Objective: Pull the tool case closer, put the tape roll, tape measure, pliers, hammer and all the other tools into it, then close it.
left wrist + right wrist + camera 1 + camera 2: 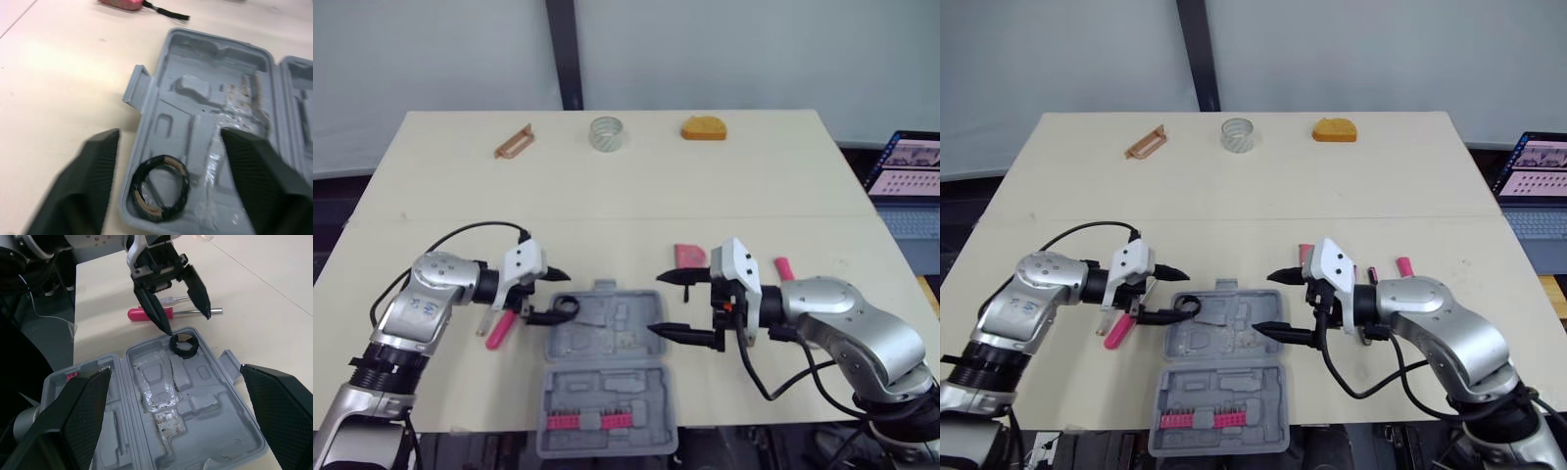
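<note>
Case near me, lid open. Tape roll sits in its far-left corner, just at the left gripper's spread fingers. Right gripper also spread, over the case. Risk as I judge it: a left finger snags the roll and flicks it out

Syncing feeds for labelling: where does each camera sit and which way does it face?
Left eye: on the head, looking forward and down at the table; both arms show, jaws open beside the case.
Right eye: beside it, same scene.
Left wrist: on that wrist, looking along its open jaws at the black tape roll in the case.
Right wrist: on that wrist, looking between its jaws, across the case, at the left jaws.
Shared: all four show case and black tape roll.
</note>
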You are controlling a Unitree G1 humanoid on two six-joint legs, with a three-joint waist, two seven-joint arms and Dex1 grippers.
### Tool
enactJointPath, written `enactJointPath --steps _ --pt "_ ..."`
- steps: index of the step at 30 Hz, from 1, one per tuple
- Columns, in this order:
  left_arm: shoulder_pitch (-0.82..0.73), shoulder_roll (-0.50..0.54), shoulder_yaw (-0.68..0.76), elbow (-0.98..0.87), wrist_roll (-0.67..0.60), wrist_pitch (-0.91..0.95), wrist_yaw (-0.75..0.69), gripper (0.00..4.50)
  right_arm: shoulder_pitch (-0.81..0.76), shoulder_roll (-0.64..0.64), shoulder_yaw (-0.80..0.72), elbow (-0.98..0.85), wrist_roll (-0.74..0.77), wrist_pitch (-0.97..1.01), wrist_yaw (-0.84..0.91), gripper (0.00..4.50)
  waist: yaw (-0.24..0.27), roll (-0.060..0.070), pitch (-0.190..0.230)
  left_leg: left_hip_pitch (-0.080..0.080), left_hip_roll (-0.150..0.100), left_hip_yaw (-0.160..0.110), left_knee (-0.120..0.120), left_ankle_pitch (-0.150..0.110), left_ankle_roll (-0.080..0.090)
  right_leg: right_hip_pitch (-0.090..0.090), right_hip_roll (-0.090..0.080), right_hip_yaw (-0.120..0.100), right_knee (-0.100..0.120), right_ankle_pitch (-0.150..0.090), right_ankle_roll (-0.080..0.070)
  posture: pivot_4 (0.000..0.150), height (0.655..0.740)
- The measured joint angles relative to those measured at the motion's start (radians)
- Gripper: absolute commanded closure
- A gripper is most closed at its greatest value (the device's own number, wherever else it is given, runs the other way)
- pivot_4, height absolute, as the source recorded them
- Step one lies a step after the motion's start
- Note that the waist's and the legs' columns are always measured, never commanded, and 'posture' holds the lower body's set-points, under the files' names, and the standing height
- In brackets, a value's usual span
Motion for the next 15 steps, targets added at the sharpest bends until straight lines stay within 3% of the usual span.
enactJointPath --steps 1,15 --pt "0.019 -0.009 -0.001 0.008 0.003 -0.011 0.014 2.83 0.000 0.000 0.000 0.000 0.000 0.000 0.000 0.00 0.000 0.000 0.000 0.000 0.000 0.000 0.000 0.000 0.000 0.000 0.000 0.000 0.000 0.000 0.000 0.150 0.7400" --pt "0.055 -0.066 0.010 0.100 0.027 -0.135 0.118 2.83 -0.005 0.000 0.000 0.009 -0.003 -0.001 0.000 0.00 0.000 0.000 0.000 0.000 0.000 0.000 0.001 0.000 0.000 0.000 0.000 0.000 0.000 0.000 0.000 0.150 0.7400"
